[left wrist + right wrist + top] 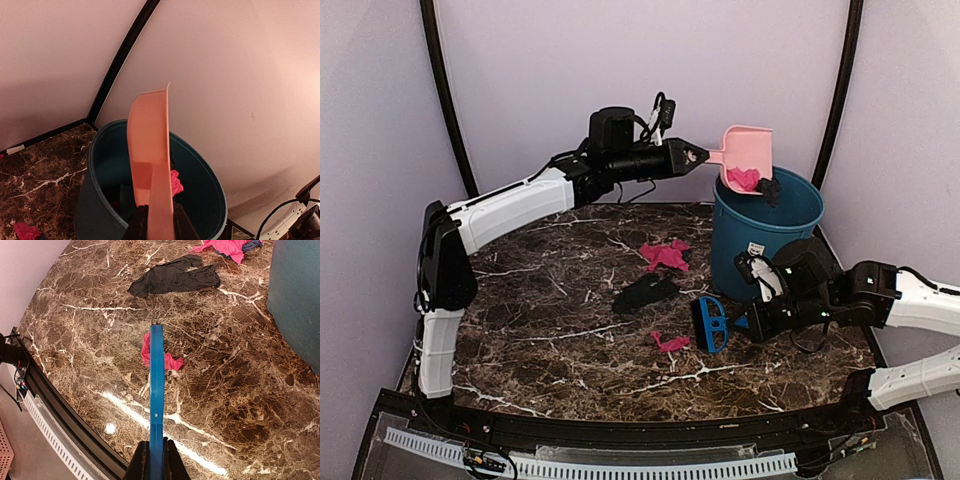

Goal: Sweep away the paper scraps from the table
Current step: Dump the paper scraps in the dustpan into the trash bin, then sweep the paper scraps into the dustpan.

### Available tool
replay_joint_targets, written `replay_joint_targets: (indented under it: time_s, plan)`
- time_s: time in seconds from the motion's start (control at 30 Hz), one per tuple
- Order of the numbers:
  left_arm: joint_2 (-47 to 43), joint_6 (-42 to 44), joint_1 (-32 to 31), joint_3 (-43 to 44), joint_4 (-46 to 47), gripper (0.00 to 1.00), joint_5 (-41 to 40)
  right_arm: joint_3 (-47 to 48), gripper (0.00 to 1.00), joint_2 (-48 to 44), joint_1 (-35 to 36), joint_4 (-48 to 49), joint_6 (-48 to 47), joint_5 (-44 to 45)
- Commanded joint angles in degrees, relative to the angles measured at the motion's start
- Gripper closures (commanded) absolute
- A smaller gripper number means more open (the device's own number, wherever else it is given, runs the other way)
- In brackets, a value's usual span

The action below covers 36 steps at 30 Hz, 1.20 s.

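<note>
With the left claw (695, 155) pinching the smooth pale-pink plastic dustpan (745, 148) tipped over the round teal bin (760, 245), emptying seems underway, and the right claw (745, 320), clamped on the small blue hand brush (711, 324), next needs the pan beside the wrinkly pink and black paper scraps (665, 255) lying on the dark marble desk (540, 290).

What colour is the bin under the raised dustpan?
The bin is dark teal blue, and it shows best in the top external view.

We see a dark brown marbled desk (540, 330) veined white, magenta paper scraps (665, 254) and a black scrap (645, 292) mid-desk, a pale pink dustpan (745, 148), a teal bin (760, 235) far right, a blue brush (711, 323).
</note>
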Motion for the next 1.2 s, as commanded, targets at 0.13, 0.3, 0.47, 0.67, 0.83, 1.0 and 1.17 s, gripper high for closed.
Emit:
replay_joint_targets:
  time_s: [0.13, 0.3, 0.47, 0.67, 0.83, 1.0, 1.17]
  plan:
    - [-0.68, 21.93, -3.39, 3.17, 2.57, 1.00, -4.14, -0.53, 1.00, -0.82, -0.04, 1.66, 0.01, 0.87]
    - [-1.16, 30.80, -4.52, 3.73, 3.53, 1.00, -6.34, -0.56, 1.00, -0.83, -0.08, 1.69, 0.05, 0.95]
    - [-2.10, 39.69, -5.98, 3.57, 3.83, 1.00, -11.11, -0.40, 1.00, -0.82, -0.04, 1.57, -0.08, 1.07]
    - [-6.05, 39.46, -6.42, 1.89, 4.58, 1.00, -16.33, 0.24, 1.00, -0.85, -0.06, 1.74, -0.67, 1.25]
    - [-13.93, 35.40, -6.38, -5.96, 6.97, 1.00, -20.09, 1.47, 1.00, -1.20, -0.11, 1.90, -0.81, 1.58]
    - [-24.22, 30.76, -6.42, -17.68, 8.33, 1.00, -25.98, 2.66, 1.00, -0.75, -0.12, 2.32, -0.68, 1.97]
    - [-35.98, 25.80, -6.42, -31.82, 10.53, 1.00, -31.02, 3.97, 1.00, -0.40, -0.12, 3.37, -1.49, 2.68]
